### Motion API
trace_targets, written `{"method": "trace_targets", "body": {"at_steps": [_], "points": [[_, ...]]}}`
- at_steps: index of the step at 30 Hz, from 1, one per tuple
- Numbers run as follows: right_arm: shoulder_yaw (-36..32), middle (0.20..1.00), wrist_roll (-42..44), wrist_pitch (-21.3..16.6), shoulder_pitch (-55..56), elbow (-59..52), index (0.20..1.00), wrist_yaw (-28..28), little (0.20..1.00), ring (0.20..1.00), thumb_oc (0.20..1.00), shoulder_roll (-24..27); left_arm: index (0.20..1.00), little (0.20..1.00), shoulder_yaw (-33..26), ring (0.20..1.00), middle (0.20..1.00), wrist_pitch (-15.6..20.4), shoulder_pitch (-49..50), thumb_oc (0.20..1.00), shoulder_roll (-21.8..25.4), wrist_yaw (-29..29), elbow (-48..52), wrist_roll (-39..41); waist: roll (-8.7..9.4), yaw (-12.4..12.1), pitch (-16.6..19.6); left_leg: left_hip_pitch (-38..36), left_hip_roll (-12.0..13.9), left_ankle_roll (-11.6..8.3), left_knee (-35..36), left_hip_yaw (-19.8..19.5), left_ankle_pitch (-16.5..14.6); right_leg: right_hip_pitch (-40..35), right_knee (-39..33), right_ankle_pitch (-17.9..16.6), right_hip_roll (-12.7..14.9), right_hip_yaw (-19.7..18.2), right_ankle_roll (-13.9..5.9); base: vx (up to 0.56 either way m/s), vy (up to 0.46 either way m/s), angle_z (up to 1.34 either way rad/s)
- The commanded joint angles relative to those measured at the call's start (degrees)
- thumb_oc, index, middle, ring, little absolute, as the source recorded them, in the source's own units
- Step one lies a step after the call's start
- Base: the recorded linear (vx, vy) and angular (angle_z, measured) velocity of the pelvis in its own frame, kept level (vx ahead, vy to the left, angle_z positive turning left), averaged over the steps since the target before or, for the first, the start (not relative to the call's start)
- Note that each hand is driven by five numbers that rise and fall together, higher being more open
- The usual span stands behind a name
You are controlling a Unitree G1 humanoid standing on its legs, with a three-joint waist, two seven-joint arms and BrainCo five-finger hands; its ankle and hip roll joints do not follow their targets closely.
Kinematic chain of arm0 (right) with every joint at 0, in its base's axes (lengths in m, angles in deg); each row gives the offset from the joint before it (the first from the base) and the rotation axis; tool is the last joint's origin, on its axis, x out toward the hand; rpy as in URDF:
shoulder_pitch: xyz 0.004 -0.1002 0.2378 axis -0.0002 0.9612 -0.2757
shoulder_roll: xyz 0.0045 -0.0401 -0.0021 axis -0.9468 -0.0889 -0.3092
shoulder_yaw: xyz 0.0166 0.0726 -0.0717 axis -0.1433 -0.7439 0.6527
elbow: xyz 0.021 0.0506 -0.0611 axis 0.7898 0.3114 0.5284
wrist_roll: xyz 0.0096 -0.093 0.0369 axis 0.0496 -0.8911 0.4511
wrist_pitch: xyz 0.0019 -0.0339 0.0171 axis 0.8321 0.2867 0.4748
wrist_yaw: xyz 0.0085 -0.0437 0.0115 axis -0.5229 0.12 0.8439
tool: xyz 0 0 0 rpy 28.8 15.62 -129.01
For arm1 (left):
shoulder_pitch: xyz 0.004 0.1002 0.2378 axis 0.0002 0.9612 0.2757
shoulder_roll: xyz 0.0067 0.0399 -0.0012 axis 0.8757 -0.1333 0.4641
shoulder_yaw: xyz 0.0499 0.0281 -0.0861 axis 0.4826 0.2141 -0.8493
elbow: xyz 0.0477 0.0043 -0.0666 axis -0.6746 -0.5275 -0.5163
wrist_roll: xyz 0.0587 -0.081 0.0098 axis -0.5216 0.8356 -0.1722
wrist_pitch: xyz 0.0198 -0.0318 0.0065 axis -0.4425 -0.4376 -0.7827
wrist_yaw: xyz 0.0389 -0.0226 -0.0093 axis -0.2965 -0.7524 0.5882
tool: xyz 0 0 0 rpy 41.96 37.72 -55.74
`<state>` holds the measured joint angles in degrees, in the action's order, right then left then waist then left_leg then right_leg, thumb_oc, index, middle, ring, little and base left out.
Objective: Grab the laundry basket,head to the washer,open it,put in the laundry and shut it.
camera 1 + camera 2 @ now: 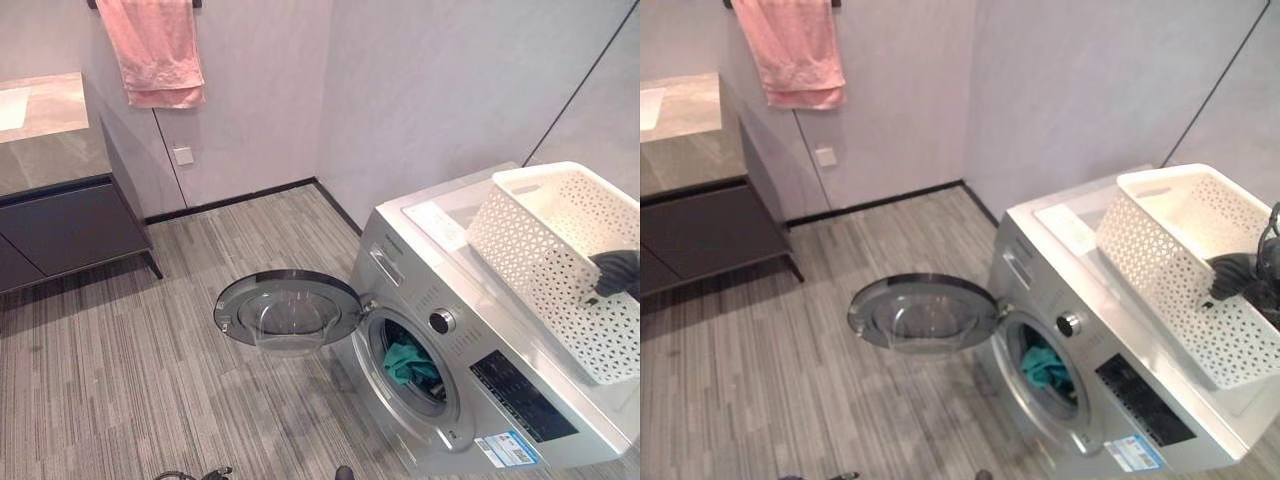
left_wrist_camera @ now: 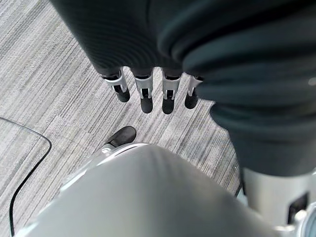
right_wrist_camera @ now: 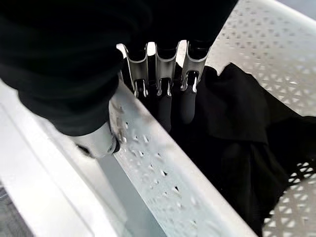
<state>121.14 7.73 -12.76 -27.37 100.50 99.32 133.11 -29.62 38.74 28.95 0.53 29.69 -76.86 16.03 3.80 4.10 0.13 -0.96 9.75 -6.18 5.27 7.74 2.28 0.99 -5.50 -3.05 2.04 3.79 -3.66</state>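
The silver washer [image 1: 500,395] stands at the right with its round door [image 1: 290,310] swung open to the left. A teal garment [image 1: 408,362] lies in the drum. On the washer's top rests the white perforated laundry basket [image 1: 555,245], holding black cloth [image 3: 247,128]. My right hand [image 3: 165,98] is at the basket's near rim, seen in the right eye view as my right hand [image 1: 1235,272]. Its fingers reach down inside against the black cloth and the thumb presses the outer wall, pinching the wall. My left hand [image 2: 143,94] hangs over the floor with straight fingers, holding nothing.
A pink towel [image 1: 155,50] hangs on the far wall. A dark cabinet [image 1: 60,230] with a stone top stands at the left. Striped grey floor [image 1: 150,360] lies in front of the washer, and walls close in behind it.
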Motion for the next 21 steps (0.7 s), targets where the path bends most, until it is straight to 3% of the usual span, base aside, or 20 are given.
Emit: {"method": "trace_targets", "body": {"at_steps": [1, 7, 10, 17, 21], "points": [[2.95, 1.0, 1.31, -1.39, -1.32, 1.24, 1.0, -0.96, 1.0, 1.0, 1.0, -0.46, 1.0, 1.0, 1.58, 1.0, 1.0, 1.82, 0.47, 1.0, -1.85, -0.56, -1.95, -1.1, 4.77, -0.23, 0.41, -4.09, 2.26, -1.37, -0.27, -1.19, -1.06, 0.6, 2.22, 3.74, 3.79, 0.49, -3.29, 0.01, -0.01, -0.07], [0.13, 1.0, -2.07, -0.92, -7.58, 20.8, 1.0, -5.92, 1.0, 1.0, 1.0, -3.43, 1.0, 1.0, 3.16, 1.0, 1.0, 1.54, -0.07, 1.0, -1.85, -0.32, -3.0, -0.85, 4.38, -0.6, 0.85, -3.72, 1.81, -1.11, -0.27, -1.65, -1.05, 0.31, 1.73, 3.35, 4.16, 0.73, -3.21, 0.0, -0.007, -0.01], [2.59, 1.0, -2.54, -0.51, -18.58, 32.16, 1.0, -8.65, 1.0, 1.0, 1.0, -3.96, 1.0, 1.0, 4.12, 1.0, 1.0, 1.26, -0.22, 1.0, -1.35, -0.32, -3.75, -0.98, 4.06, -0.73, 1.24, -3.62, 1.55, -0.97, -0.27, -1.91, -0.93, 0.12, 1.56, 3.31, 4.2, 0.84, -3.15, 0.0, 0.0, 0.0], [4.76, 1.0, 1.46, 0.16, -29.64, 40.61, 1.0, -10.81, 1.0, 1.0, 1.0, -3.73, 1.0, 1.0, 6.34, 1.0, 1.0, 1.55, -0.57, 1.0, -1.08, -0.5, -3.67, -2.14, 3.61, -0.57, 1.73, -3.99, 1.43, -0.84, -0.27, -2.22, -0.87, -0.75, 1.42, 3.48, 4.19, 1.02, -3.15, 0.01, -0.003, 0.01], [3.69, 1.0, 2.0, 0.65, -30.33, 43.25, 1.0, -11.16, 1.0, 1.0, 1.0, -4.17, 1.0, 1.0, 7.02, 1.0, 1.0, 1.47, -0.67, 1.0, -0.86, -0.65, -3.19, -2.22, 3.48, -0.61, 1.82, -4.16, 1.47, -0.77, -0.27, -2.38, -0.92, -0.98, 1.58, 3.66, 4.16, 0.95, -3.08, 0.02, -0.004, 0.03]]}}
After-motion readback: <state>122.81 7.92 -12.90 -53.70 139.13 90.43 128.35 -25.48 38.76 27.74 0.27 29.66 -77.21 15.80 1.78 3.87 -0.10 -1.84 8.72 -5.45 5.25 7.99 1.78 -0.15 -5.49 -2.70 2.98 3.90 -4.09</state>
